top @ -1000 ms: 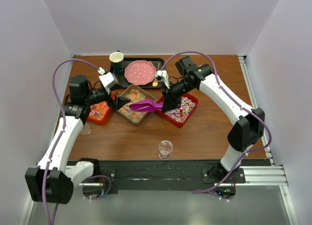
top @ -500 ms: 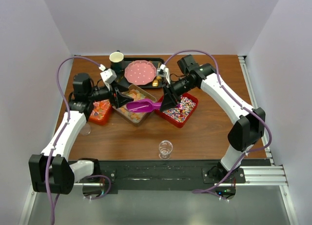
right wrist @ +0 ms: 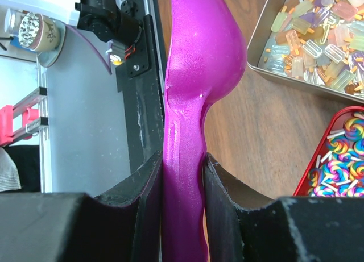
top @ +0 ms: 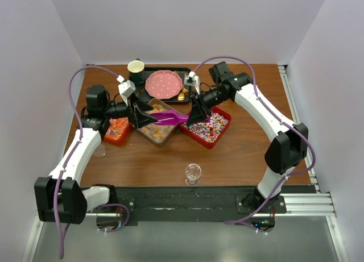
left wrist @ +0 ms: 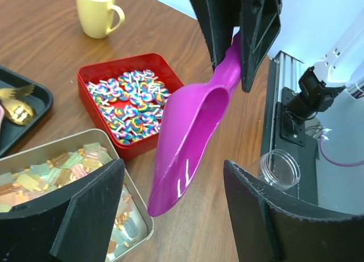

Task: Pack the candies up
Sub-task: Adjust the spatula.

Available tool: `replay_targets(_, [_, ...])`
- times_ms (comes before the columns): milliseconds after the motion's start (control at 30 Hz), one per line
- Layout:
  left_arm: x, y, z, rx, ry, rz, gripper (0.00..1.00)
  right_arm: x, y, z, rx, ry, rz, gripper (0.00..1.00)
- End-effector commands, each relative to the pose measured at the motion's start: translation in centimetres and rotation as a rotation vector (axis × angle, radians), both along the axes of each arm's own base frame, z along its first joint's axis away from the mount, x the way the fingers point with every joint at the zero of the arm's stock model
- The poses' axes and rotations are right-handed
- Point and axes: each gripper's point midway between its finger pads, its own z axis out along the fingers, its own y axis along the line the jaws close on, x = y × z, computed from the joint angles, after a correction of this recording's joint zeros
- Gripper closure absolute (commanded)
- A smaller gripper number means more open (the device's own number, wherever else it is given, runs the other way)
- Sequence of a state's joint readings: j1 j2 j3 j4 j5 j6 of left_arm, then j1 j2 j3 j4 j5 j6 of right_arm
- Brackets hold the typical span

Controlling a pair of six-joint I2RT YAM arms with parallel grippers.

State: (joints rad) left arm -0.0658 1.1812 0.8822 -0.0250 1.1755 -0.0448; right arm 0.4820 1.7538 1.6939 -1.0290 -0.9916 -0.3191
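Two hands meet over one tool here. My right hand [right wrist: 183,177] is clamped narrow on the handle of the glossy purple plastic scoop [left wrist: 193,120], which juts out toward my left hand [left wrist: 170,179]. That one stands wide, its fingers [left wrist: 85,216] either side of the scoop's tip and, as far as I can see, touching nothing. The bowl looks empty.

Below the tip lies a corner of the rectangular silver metal tin [left wrist: 57,144] holding the pastel sugared gummies [left wrist: 68,159]. Beyond it, the square red tray [left wrist: 122,60] is full of swirled multicoloured sweets [left wrist: 128,103]. The orange-red wrapped pieces [top: 116,129] sit in a second red tray beside the tin, toward the left edge of the surface [top: 239,154]. A small clear cup [top: 193,172] stands near the front edge.

The danger, I judge, is a clash. If my left closes on the slick bowl while my right is clamped, the scoop may twist or pop free and scatter gummies. A steep dip could also catch the tin's rim and shove it into the trays.
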Motion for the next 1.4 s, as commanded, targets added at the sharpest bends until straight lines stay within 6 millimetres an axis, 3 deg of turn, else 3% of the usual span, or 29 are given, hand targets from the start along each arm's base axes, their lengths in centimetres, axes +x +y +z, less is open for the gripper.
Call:
replay_targets(0, [-0.1, -0.1, -1.1, -0.020, 0.072, -0.027, 0.26, 0.1, 0.7, 2.8, 0.092, -0.027, 0.018, 1.00])
replay_targets(233, [0.9, -0.6, -0.8, -0.078, 0.080, -0.048, 0.40, -0.2, 1.1, 3.0, 0.118, 0.021, 0.016, 1.00])
replay_targets(433, [0.9, -1.0, -1.0, -0.139, 0.158, -0.084, 0.61, 0.2, 1.7, 3.0, 0.137, 0.048, 0.007, 1.00])
replay_targets(800, [0.6, -1.3, -1.6, -0.197, 0.321, -0.152, 1.00, 0.2, 1.2, 1.0, 0.076, 0.058, -0.006, 0.99])
replay_targets(867, [0.6, -1.3, -1.4, -0.203, 0.334, -0.148, 1.00, 0.4, 1.0, 1.0, 0.059, 0.032, -0.012, 0.95])
replay_targets(900, [0.8, -1.3, -1.4, -0.206, 0.341, -0.140, 1.00, 0.5, 0.9, 1.1, 0.052, 0.021, -0.013, 0.89])
replay_targets(933, [0.8, -1.3, -1.2, -0.212, 0.364, -0.132, 1.00, 0.7, 0.7, 1.4, 0.047, 0.003, -0.016, 0.78])
replay_targets(1033, [1.2, -1.1, -1.3, -0.219, 0.401, -0.102, 1.00, 1.3, 0.1, 2.3, 0.016, -0.083, -0.035, 0.62])
replay_targets(1233, [1.2, -0.7, -2.7, -0.217, 0.488, -0.046, 1.00, 4.1, -1.8, 5.9, -0.009, -0.366, -0.151, 0.49])
replay_targets(1300, [1.1, -0.6, -3.2, -0.219, 0.509, -0.042, 1.00, 4.1, -2.5, 8.0, 0.017, -0.485, -0.173, 0.45])
replay_targets(1367, [0.9, -0.6, -3.5, -0.229, 0.538, -0.043, 1.00, 4.5, -2.9, 8.4, 0.024, -0.619, -0.169, 0.36])
